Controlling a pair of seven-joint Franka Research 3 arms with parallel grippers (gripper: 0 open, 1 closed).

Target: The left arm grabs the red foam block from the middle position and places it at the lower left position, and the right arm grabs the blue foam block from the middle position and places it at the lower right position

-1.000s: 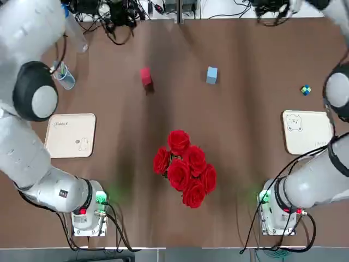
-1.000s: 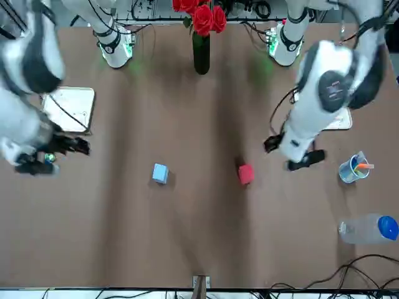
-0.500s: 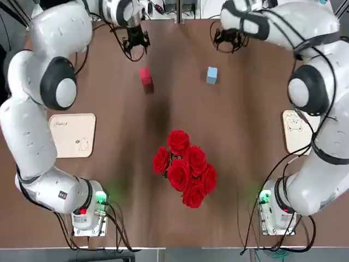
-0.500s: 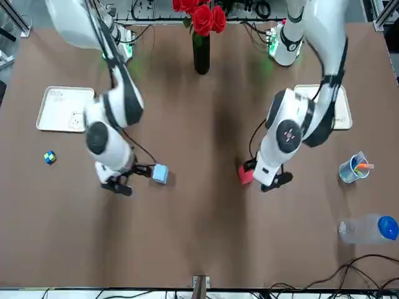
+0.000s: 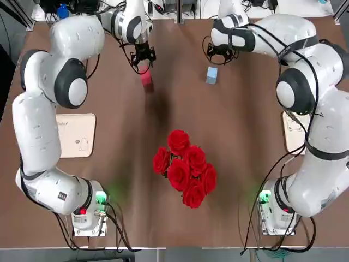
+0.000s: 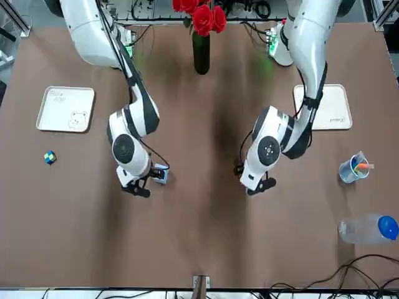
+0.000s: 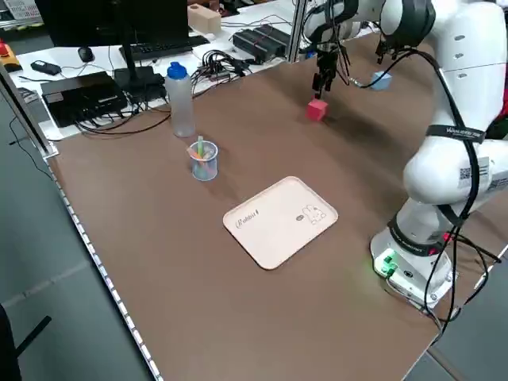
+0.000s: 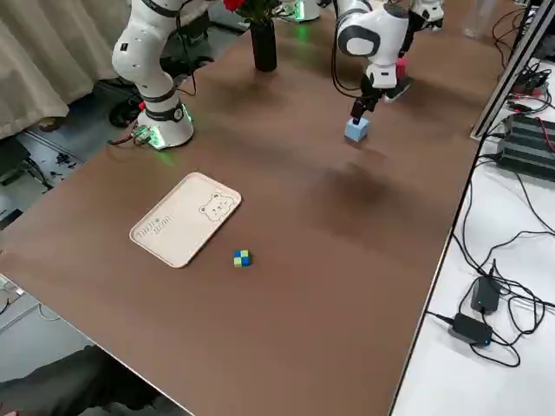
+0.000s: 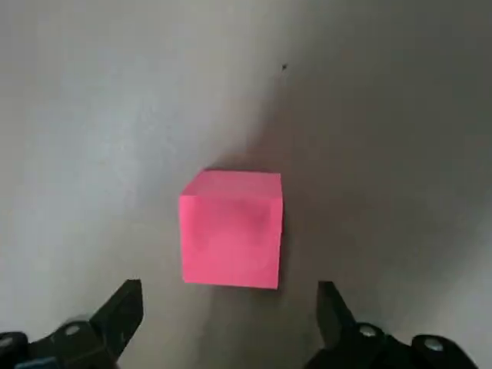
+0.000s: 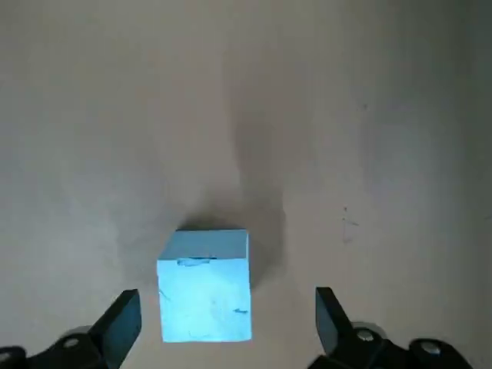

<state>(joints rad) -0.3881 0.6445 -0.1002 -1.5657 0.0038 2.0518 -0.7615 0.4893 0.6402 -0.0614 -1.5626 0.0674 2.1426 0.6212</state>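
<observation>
The red foam block point(image 5: 145, 78) sits on the brown table at the far middle, left of the blue foam block point(image 5: 212, 75). My left gripper point(image 5: 144, 59) hovers just beyond the red block point(image 9: 231, 228); in the left wrist view it point(image 9: 228, 296) is open, its fingers wider than the block and astride its near side. My right gripper point(image 5: 221, 54) hangs just beyond the blue block point(image 10: 205, 284) and is open point(image 10: 227, 301) the same way. The lower left tray point(image 5: 73, 135) lies bare. The bear-face tray point(image 5: 294, 131) is partly hidden by the right arm.
A bunch of red roses point(image 5: 184, 166) in a dark vase point(image 6: 201, 53) stands mid-table near the bases. A multicoloured puzzle cube point(image 6: 50, 157) lies beyond the bear tray point(image 6: 65, 109). A cup of pens point(image 6: 354, 168) and a bottle point(image 6: 368, 228) stand at the far left.
Both arms have swung in from the table's sides and come down to the far middle, each gripper now over its block. Neither block has moved.
</observation>
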